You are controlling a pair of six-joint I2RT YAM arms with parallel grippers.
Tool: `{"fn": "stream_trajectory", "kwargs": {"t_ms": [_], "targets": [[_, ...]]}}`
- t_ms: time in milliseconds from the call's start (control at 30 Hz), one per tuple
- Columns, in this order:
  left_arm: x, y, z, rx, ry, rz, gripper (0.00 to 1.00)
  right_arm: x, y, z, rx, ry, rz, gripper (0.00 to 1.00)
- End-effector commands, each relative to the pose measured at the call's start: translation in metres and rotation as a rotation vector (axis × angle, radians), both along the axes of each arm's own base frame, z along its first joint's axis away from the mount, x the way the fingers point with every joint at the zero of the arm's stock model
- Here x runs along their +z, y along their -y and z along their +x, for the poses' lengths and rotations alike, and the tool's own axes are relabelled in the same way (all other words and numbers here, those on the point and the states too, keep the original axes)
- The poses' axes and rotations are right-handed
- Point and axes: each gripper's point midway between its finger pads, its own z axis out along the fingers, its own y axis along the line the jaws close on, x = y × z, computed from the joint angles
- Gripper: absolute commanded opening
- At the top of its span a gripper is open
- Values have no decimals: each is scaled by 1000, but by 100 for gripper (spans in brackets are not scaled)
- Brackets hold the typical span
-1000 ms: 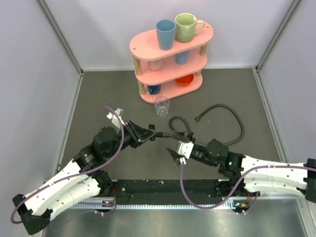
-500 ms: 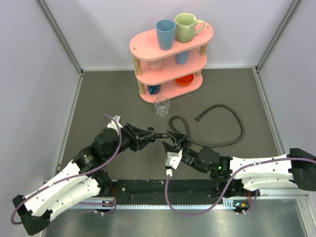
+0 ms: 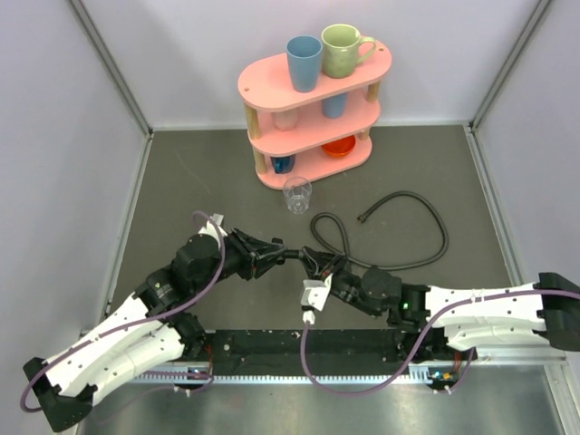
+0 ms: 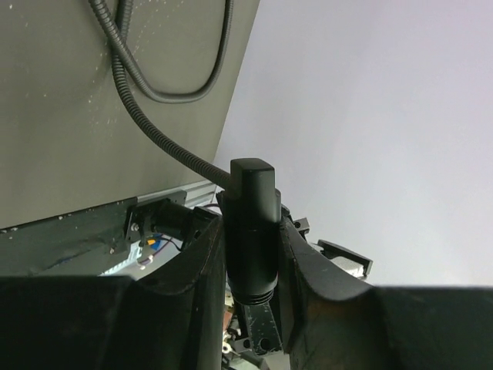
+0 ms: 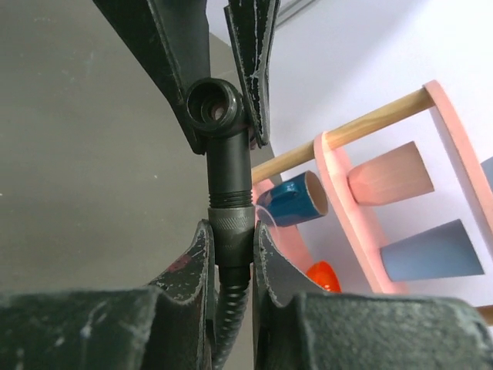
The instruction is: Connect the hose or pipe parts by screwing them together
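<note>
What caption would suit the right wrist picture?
Right pincer grips the knurled black end nut of a ribbed black hose, butted to a black elbow fitting held by the left pincer.

A: Which items are counted outside the rack [image 3: 272, 83]?
B: One elbow fitting [image 5: 228, 166] and one clear glass [image 3: 296, 194] are recorded. The hose [image 3: 438, 217] is one piece.
A: And on the rack?
B: Four cups are counted: blue cup [image 3: 304, 62], pink cup [image 3: 286, 119], second blue cup [image 3: 334, 105], dark blue cup [image 3: 283, 164]. One mug [image 3: 341, 50] and one bowl [image 3: 339, 145] are added.
</note>
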Motion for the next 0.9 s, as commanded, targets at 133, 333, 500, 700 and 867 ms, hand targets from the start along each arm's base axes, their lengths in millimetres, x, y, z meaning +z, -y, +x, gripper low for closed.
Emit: {"fn": "stream_trajectory", "kwargs": {"t_ms": [133,333,500,700,867], "targets": [[40,34,-14,-287,406,52,0,56,-13,-16,216,-230,165,0],[24,50,-19,-510,759,220,0,48,-12,-13,327,-398,117,0],[14,59,-36,-663,964,193,0,38,-8,-8,379,-515,91,0],[12,51,-42,-669,1226,225,0,27,-7,-11,477,-650,62,0],[22,34,-28,-536,1365,343,0,14,-12,-7,468,-711,33,0]]}}
